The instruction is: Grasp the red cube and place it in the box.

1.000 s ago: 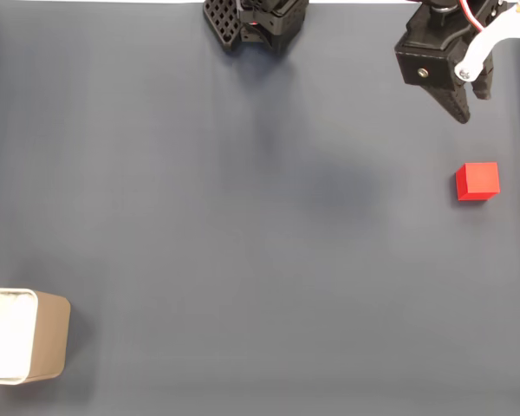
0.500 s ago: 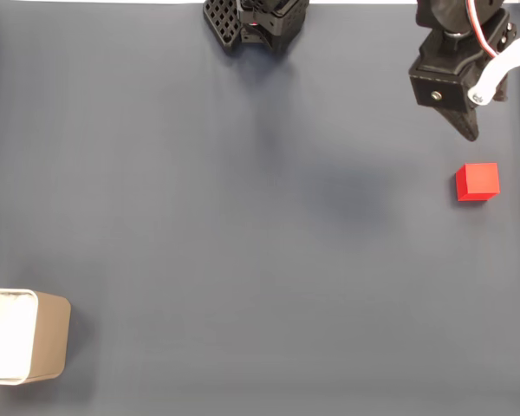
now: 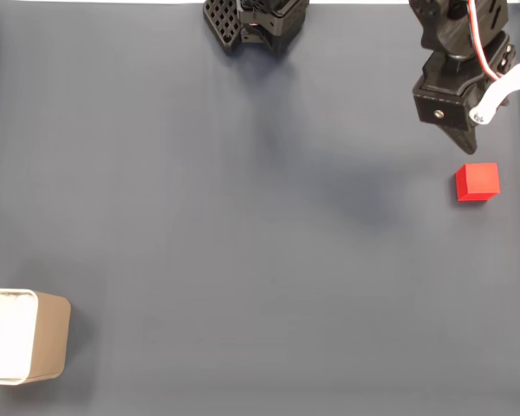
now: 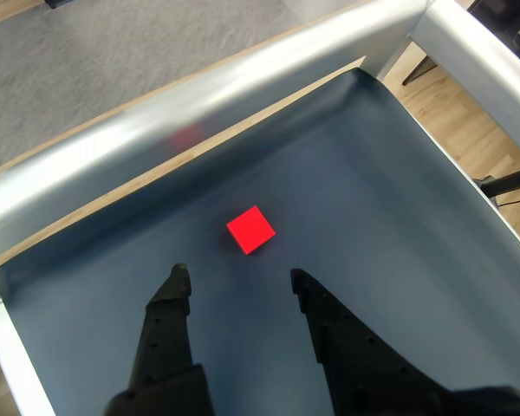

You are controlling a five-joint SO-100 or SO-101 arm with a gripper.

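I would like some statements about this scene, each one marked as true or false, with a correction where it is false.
1. The red cube lies on the dark mat, not in the box. True.
2. The gripper is holding the cube. False: its jaws are open and empty, and in the wrist view the cube lies just beyond them.
3. In the fixed view, the box stands at the lower left and the cube at the right. True.
4. The box is touching the cube. False: they are far apart, on opposite sides of the mat.
5. In the fixed view, the gripper is close above the cube. True.
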